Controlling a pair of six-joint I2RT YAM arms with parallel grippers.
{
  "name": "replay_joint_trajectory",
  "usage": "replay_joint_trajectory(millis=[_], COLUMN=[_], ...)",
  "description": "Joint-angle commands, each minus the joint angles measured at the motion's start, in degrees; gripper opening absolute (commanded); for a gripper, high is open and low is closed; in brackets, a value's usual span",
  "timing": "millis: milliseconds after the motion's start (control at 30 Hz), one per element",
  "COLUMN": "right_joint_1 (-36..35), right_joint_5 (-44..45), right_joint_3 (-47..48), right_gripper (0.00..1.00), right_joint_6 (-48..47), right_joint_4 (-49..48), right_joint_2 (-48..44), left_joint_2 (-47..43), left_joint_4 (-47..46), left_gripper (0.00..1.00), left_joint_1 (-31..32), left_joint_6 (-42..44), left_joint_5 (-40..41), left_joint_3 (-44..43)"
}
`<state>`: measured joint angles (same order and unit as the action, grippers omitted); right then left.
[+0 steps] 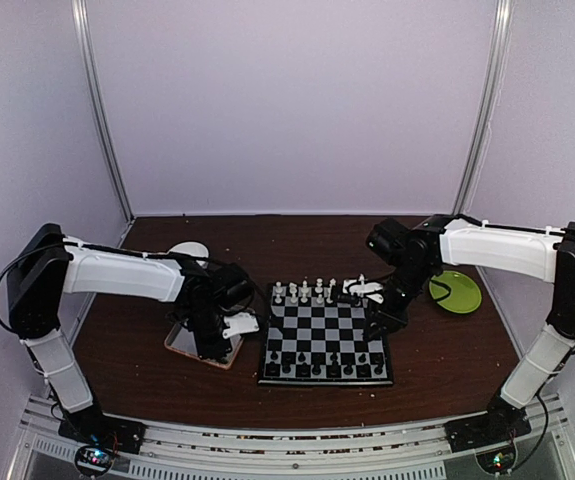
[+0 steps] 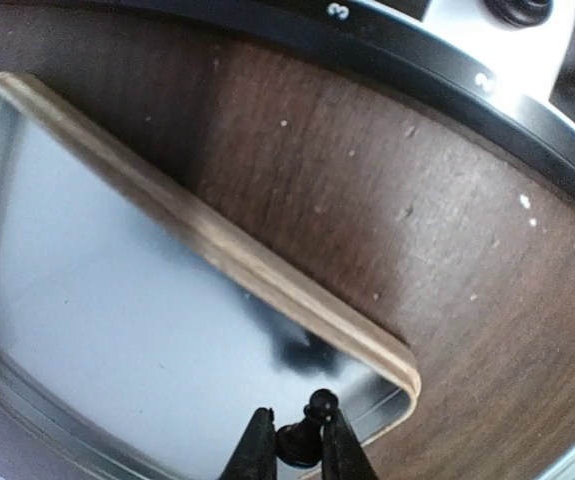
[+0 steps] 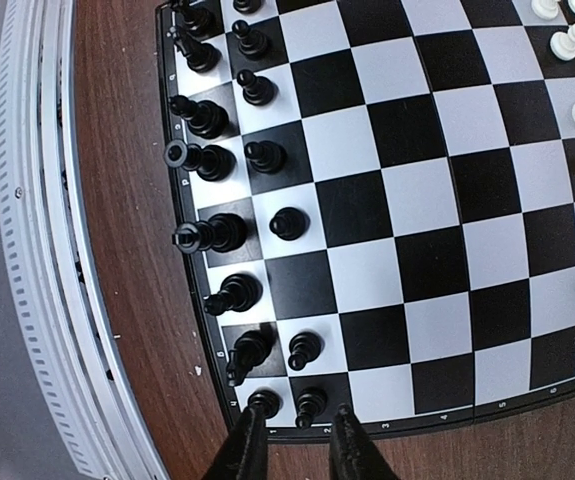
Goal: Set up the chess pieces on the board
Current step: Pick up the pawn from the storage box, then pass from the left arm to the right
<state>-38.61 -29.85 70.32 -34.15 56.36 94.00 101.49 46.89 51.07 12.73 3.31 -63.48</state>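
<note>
Observer: Grip, left side?
Recorder: Left claw (image 2: 295, 445) was clamped on a black pawn (image 2: 314, 412), head up, above the tray (image 2: 217, 250) corner, 9 o'clock from the board (image 1: 327, 345). Likely meant for the gap in the black pawn row (image 3: 265, 155).
Observer: Right claw (image 3: 299, 428)?
Recorder: Fingers stood apart, nothing between them, over the board's black corner. Probably idle.

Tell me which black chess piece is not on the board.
The black pawn pinched in the left gripper over the metal tray; the other black pieces in view stand on the chessboard.
</note>
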Motion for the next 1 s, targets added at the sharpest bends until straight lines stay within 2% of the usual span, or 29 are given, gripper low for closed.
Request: replay_joint_trajectory(millis=[0,133,233,433,567,700,967], right_joint_1=[0.33,1.37,1.81,3.00,3.13,3.15,3.02], right_joint_5=[-2.15,-4.70,-7.00,-11.26,-14.70,-17.08,-21.32], right_joint_3=[3.27,5.52,7.90,14.10,18.75,21.13,26.20], right_gripper=[0.22,0.22,0.22,0.24,0.26,0.26,0.28], right_joint_6=[1.69,3.31,5.11,12.97,18.22,21.94,26.43], right_joint_4=[-0.12,0.02,0.28,-2.52,-1.51,-1.93,-3.37], right_joint_2=[-2.71,-4.70,-5.27,-4.36,0.45,4.32,9.98], left_joint_2=[-5.31,-8.28,-9.68,-9.51,-8.46,-7.12,-6.00], left_joint_4=[3.65,2.62,-2.38,-19.47,-31.92,-37.90,-41.94], left_gripper=[0.07,0.06,0.06,0.07,0.07,0.07,0.07], left_joint_1=[-0.97,-1.92,-2.01,-1.94,-1.81,-1.44,0.45], left_joint_6=[-0.80,-1.94,-3.90,-9.73,-14.78,-18.66,-20.55], left_joint_5=[3.02,0.46,-2.76,-13.77,-18.74,-18.73,-18.78], left_joint_3=[-3.15,-5.03,-6.61,-8.36,-7.20,-7.38,-8.23])
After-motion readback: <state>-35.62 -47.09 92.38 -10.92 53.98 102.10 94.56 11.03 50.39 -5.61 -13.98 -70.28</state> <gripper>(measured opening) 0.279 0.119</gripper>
